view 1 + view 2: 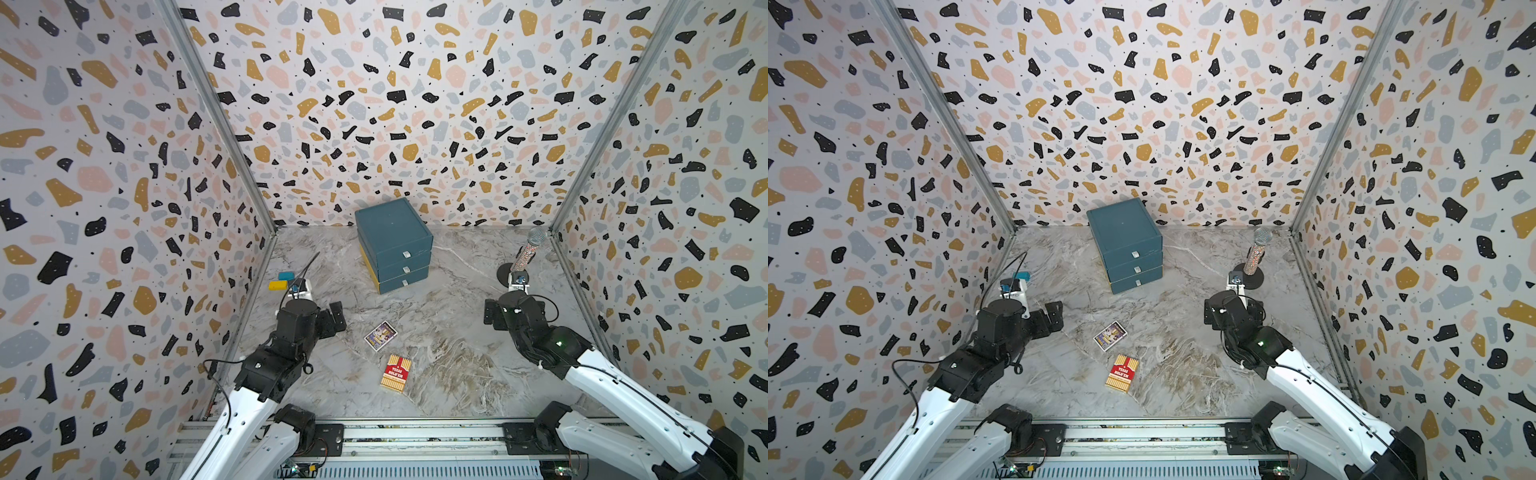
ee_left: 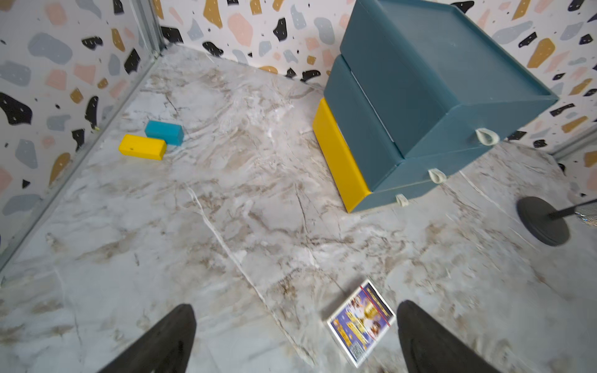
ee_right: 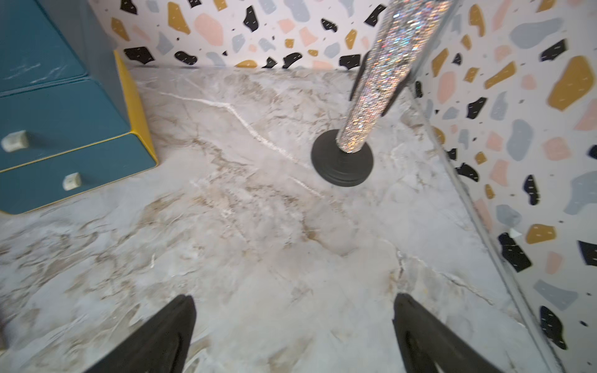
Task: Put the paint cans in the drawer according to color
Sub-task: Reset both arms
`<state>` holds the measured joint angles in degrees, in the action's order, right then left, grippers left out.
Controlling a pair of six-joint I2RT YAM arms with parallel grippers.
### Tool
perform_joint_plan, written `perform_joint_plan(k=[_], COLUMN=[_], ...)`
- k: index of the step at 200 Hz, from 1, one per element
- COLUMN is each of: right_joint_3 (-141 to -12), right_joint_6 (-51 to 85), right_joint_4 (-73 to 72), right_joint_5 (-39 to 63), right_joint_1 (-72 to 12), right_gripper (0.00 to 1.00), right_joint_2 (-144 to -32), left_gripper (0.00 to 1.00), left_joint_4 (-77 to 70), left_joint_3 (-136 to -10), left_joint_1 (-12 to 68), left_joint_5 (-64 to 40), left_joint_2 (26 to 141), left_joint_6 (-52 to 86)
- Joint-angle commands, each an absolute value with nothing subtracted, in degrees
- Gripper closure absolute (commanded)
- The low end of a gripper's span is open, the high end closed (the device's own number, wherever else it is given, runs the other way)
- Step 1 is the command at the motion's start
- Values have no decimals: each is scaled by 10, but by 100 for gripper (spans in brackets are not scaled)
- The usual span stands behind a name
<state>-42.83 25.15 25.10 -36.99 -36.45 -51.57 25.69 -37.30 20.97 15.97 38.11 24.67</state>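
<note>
Since none of the paint cans shows on the desk [image 1: 436, 332] in any view, and the drawer [image 1: 392, 245] stands with all three of its trays pushed flush, I judge the sorting to be at its very end, or done. The jars would then be inside (though nothing here lets me check which colour went where).

The drawer sits at the back middle of the desk, close to the rear wall. Its front and three white pull tabs [image 2: 486, 136] face the arms, and yellow shows on the side of the lowest tray. Both arms hang over the near half of the desk, well apart from the drawer.

The left jaws are spread wide and hold nothing, with a loose playing card [image 2: 360, 321] lying on the desk near them. The right jaws are likewise spread and empty over bare marble, near the glitter microphone [image 3: 384, 74] on its black stand.

A blue block [image 2: 164, 132] and a yellow block [image 2: 142, 147] lie side by side by the left wall. A red card box [image 1: 395, 372] lies nearer the front. None of these belongs to the job.

If anything is left, it is only to draw the arms clear. Should a check be wanted, a tab would need a fine, narrow pinch and a straight pull.
</note>
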Motion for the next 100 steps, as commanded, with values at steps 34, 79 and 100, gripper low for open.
perform_joint_plan(k=[34,79,100], right_joint_3=[-312,-250,-248], right_joint_6=[122,42,38], right_joint_4=[80,-89,-116], right_joint_5=[-402,-414,-406], right_joint_1=[-320,-276,-247], right_gripper=[0,0,0], right_joint_2=[-473,-531,-570], left_gripper=[0,0,0], left_joint_4=[-222,-418,-398], left_joint_3=[-166,-158,-173], left_joint_1=[213,200,177], left_joint_5=[267,263,233], left_joint_2=[436,653,675], left_joint_6=[-22,-115,-87])
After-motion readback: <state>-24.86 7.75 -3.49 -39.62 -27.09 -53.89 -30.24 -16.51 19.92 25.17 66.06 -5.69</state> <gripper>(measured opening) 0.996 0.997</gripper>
